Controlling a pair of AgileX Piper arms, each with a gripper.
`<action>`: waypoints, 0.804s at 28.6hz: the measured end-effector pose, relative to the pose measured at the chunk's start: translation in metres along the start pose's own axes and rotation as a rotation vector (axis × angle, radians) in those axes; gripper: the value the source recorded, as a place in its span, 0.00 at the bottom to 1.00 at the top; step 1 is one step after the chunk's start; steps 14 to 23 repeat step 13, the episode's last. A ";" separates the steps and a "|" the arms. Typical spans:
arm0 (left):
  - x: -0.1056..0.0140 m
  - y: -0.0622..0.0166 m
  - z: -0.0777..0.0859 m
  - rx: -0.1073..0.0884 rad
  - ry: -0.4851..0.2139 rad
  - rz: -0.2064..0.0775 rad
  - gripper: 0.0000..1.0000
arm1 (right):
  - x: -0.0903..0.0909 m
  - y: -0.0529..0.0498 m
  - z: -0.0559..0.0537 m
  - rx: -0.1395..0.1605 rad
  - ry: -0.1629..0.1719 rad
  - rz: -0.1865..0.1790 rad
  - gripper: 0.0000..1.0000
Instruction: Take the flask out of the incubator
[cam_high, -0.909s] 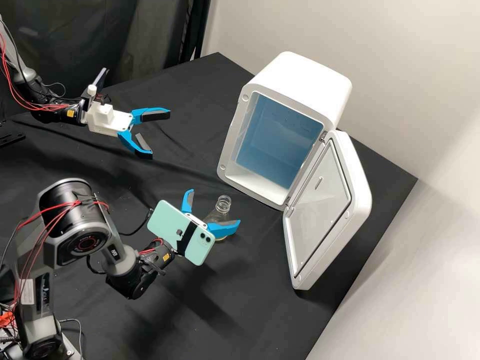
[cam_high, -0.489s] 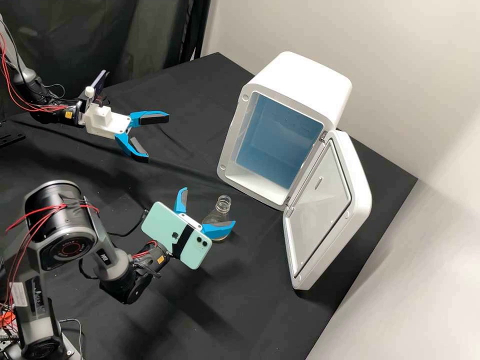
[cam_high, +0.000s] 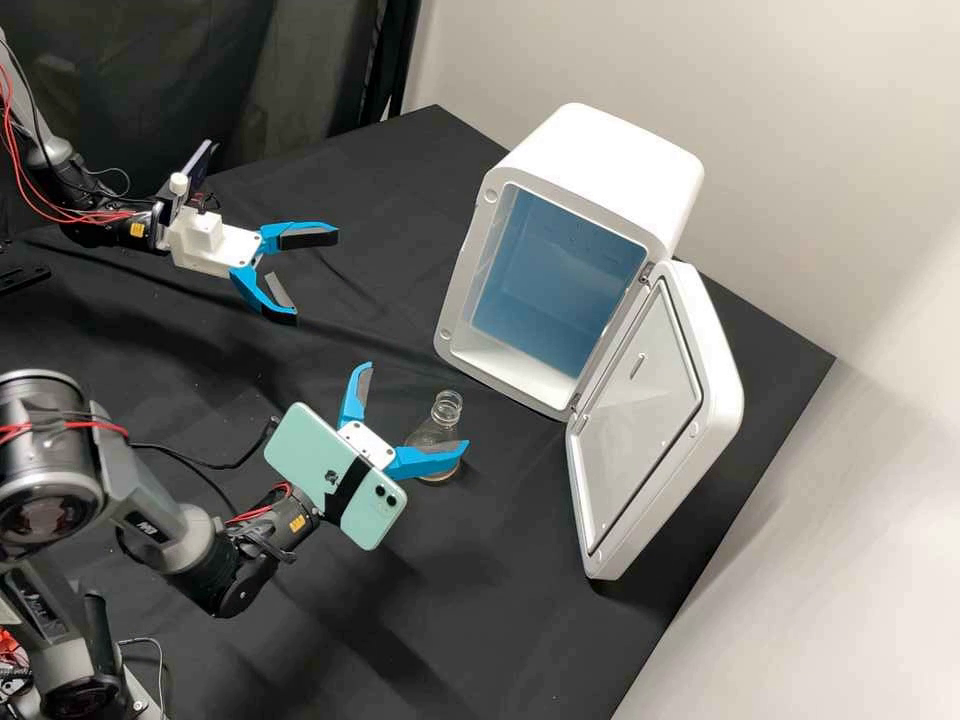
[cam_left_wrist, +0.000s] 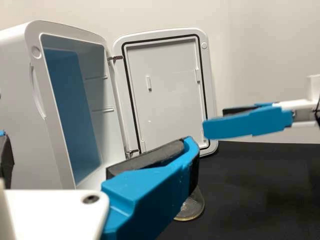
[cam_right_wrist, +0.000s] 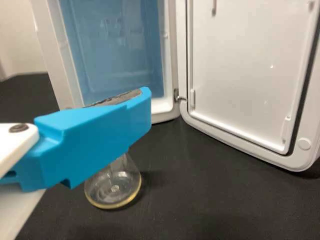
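A small clear flask (cam_high: 441, 432) stands upright on the black bench, just outside the white incubator (cam_high: 590, 160), whose blue inside holds nothing. The incubator's door (cam_high: 660, 420) hangs wide open. My right gripper (cam_high: 410, 415) is open, low over the bench, and the flask stands beyond its fingertips, close to the lower finger and free of both. In the right wrist view the flask (cam_right_wrist: 112, 185) shows behind one blue finger (cam_right_wrist: 95, 132). My left gripper (cam_high: 305, 272) hovers open farther back on the left, holding nothing. In the left wrist view the flask's base (cam_left_wrist: 189, 207) peeks from under a finger (cam_left_wrist: 150, 185).
A mint-green phone (cam_high: 335, 475) is strapped to the right arm's wrist. The open door juts toward the bench's right edge. Bare black cloth (cam_high: 480, 600) lies in front of the flask and between the two arms.
The right arm has drawn back to the left, away from the flask, its gripper still open. The left gripper shifted slightly left and toward the front early on. The flask stayed put.
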 end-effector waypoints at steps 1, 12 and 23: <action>0.000 0.0000 0.000 0.000 0.000 0.000 1.00 | -0.002 0.001 -0.001 0.001 0.000 0.012 1.00; 0.000 0.0000 0.000 0.000 0.000 0.000 1.00 | -0.023 0.003 -0.001 -0.029 -0.050 0.088 1.00; 0.000 0.0000 0.000 0.000 0.000 0.000 1.00 | -0.022 0.000 0.001 -0.023 -0.059 0.074 1.00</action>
